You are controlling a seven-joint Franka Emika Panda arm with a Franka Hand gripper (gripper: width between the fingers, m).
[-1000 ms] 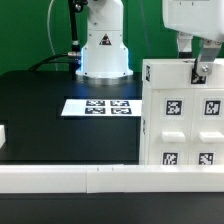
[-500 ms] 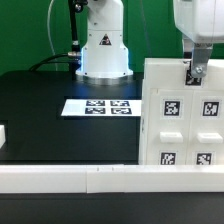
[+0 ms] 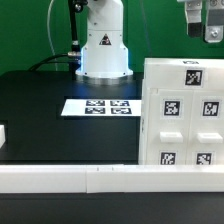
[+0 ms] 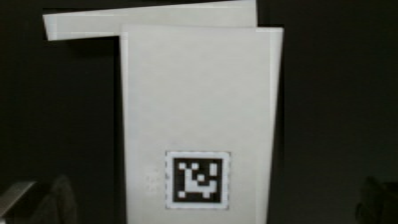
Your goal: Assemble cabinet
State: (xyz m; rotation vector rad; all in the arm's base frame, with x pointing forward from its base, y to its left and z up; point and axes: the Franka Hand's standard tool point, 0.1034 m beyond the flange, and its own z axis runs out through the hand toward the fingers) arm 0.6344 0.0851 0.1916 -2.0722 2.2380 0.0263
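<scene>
You see the rail [image 3: 100, 178] nearest, then the cabinet [image 3: 185, 115] on the exterior view's right. It looks stiff, light and smooth; take it across its narrow top. Your claw [image 3: 211, 32] hangs above, wide open, holding nothing.

The cabinet [image 3: 182, 112] runs off the exterior view's right edge, so its far side is unseen. The gripper [image 3: 206, 22] is cut by that view's top edge — only its lower part shows. In the wrist view the fingertips [image 4: 32, 200] are dark blurs — the tag's [image 4: 198, 178] pattern is soft.
</scene>
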